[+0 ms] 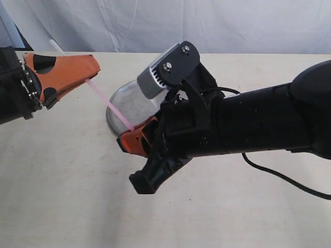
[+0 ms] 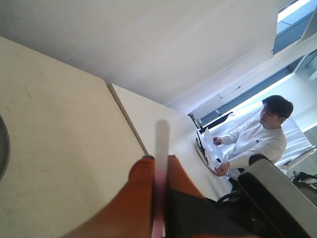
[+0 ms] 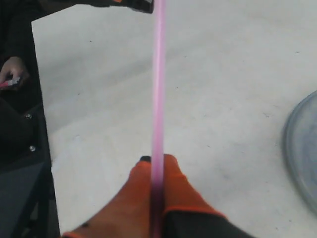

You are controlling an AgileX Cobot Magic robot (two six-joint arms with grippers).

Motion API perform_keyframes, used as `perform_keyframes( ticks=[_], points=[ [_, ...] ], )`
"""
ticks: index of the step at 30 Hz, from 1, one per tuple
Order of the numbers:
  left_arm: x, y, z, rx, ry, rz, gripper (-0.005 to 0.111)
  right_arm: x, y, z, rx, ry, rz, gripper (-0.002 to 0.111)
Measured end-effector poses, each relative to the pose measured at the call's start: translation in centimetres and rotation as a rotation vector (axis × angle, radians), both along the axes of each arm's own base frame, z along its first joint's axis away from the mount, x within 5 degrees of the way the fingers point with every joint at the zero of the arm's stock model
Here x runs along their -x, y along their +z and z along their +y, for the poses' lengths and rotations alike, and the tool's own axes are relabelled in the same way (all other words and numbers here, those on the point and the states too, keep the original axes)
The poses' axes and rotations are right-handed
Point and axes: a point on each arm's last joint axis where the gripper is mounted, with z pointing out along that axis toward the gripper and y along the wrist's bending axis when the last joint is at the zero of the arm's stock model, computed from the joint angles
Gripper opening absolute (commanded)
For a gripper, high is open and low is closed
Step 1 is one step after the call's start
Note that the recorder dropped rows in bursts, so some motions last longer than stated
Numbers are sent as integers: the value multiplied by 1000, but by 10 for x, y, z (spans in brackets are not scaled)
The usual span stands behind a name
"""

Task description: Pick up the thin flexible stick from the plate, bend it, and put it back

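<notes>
The thin pink stick (image 1: 109, 105) is held straight in the air between both grippers, above the table and the near-left rim of the silver plate (image 1: 126, 101). My left gripper (image 1: 92, 68), orange-fingered, is shut on the stick's upper left end; the stick (image 2: 159, 183) runs between its fingers and pokes out past the tips. My right gripper (image 1: 130, 135) is shut on the lower right end; in its wrist view the stick (image 3: 158, 94) rises from between the fingers (image 3: 176, 186) toward the left gripper. The right arm hides much of the plate.
The plate's rim (image 3: 299, 158) shows at the edge of the right wrist view. A black cable (image 1: 282, 178) trails on the table behind the right arm. A seated person (image 2: 252, 141) is beyond the table's right side. Pale bare tabletop (image 1: 67, 196) lies in front.
</notes>
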Motion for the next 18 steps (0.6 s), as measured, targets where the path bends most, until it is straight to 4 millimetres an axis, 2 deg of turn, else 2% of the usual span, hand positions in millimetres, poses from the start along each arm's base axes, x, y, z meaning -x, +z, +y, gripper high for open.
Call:
perform_keyframes(
  ticks=[8, 18],
  points=[
    [5, -3, -11, -48, -65, 35, 0, 2, -8, -6, 185, 131, -153, 0],
    [-12, -14, -21, -79, -90, 103, 0, 1, -11, -9, 278, 191, -239, 0]
  ],
)
